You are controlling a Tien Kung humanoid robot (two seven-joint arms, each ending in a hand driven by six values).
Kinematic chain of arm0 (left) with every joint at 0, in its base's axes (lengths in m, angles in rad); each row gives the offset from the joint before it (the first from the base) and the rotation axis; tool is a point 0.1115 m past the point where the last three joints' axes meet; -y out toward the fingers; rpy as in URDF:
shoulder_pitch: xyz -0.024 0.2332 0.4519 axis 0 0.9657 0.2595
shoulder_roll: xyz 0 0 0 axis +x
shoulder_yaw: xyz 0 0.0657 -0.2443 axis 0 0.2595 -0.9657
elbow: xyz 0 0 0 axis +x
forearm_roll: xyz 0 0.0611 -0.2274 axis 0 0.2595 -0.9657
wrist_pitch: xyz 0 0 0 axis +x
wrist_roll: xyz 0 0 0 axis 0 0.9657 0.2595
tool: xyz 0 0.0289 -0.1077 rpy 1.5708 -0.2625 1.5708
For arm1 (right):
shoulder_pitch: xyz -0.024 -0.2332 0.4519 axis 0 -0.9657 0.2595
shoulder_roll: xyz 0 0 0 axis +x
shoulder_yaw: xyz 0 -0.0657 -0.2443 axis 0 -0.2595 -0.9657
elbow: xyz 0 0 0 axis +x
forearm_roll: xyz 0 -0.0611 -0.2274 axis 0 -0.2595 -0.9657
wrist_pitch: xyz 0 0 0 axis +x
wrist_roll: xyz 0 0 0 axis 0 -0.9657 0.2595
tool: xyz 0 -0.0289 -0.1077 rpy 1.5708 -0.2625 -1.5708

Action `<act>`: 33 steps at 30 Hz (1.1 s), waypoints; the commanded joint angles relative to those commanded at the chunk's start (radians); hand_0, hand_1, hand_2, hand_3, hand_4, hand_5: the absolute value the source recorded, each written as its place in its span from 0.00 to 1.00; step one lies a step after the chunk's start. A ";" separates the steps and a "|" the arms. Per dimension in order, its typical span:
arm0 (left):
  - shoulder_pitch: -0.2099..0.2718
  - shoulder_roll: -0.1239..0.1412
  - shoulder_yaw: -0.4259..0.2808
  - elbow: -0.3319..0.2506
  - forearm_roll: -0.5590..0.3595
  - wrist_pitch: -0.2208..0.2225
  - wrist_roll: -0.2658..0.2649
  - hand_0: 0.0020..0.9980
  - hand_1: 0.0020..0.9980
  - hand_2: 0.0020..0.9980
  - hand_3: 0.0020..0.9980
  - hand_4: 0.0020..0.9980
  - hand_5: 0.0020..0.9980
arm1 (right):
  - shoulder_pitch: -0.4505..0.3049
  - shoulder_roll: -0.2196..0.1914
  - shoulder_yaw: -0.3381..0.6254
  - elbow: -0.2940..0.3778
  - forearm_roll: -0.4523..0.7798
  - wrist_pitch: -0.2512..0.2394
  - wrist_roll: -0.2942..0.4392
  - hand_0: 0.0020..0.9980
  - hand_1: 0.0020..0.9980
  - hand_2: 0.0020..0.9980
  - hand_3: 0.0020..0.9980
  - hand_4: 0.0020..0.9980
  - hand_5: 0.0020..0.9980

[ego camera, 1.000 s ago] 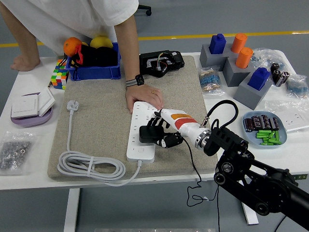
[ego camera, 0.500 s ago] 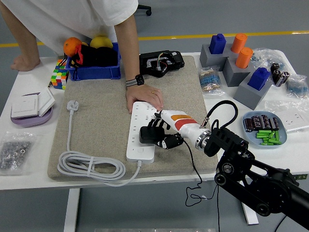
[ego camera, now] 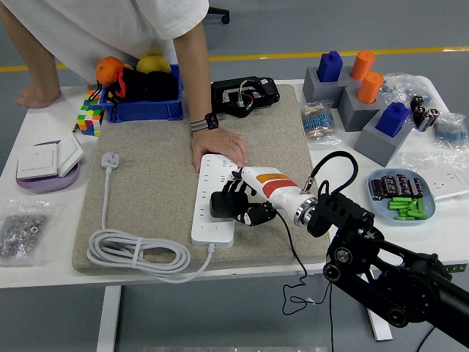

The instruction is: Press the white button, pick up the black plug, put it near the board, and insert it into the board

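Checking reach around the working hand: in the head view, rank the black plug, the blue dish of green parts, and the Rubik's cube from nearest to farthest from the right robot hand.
1. Black plug: held in the right robot hand, over the power strip.
2. Blue dish: to the right, near the table's edge.
3. Rubik's cube: far left, beside the blue bin.

Right hand [ego camera: 245, 199] stayed in place over white board [ego camera: 218, 198] across the three moments. Black plug [ego camera: 223, 203], gripped in curled fingers, stayed in place with it, still over board. Wrist and black forearm [ego camera: 381, 268] stayed put likewise; loose thin cable [ego camera: 297, 282] below wrist hung in place.
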 joint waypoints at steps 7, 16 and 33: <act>0.002 0.000 -0.002 0.000 0.001 0.000 0.000 0.63 0.63 0.63 0.68 0.53 0.37 | 0.002 -0.009 -0.003 0.005 -0.008 0.011 -0.010 0.44 0.40 0.43 0.58 0.79 0.00; 0.001 0.000 0.001 0.000 -0.001 0.000 0.000 0.63 0.63 0.63 0.68 0.53 0.37 | 0.000 -0.015 0.005 0.013 -0.010 0.024 -0.020 0.44 0.40 0.43 0.58 0.79 0.00; 0.002 0.000 -0.005 0.000 0.006 0.000 0.000 0.63 0.63 0.63 0.68 0.53 0.37 | -0.002 -0.022 0.015 0.031 -0.013 0.035 -0.028 0.44 0.39 0.42 0.58 0.79 0.00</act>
